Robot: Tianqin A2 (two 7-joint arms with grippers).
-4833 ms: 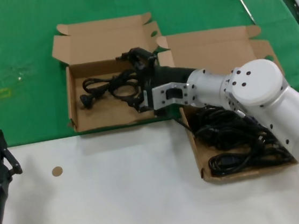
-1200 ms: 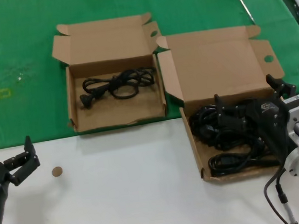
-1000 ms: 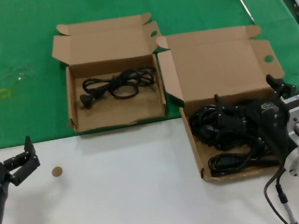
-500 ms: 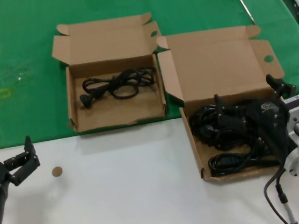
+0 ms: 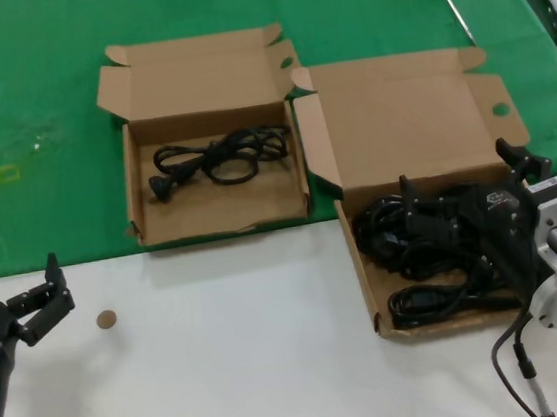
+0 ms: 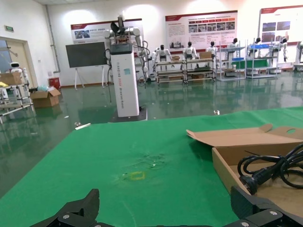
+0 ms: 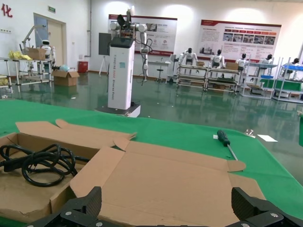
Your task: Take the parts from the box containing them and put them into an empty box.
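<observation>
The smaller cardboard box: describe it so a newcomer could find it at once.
On the table, two open cardboard boxes sit side by side. The smaller box is on the robot's left. It holds a single coiled cord, while the larger box by the right tool holds a heap.

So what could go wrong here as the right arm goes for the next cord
Tangling: the cords in the larger box lie piled and intertwined, so the open right gripper above them may lift several at once or drag one over the wall. The opened lid lies flat close behind the gripper and could be bumped. The left gripper waits open at the table's near left.
</observation>
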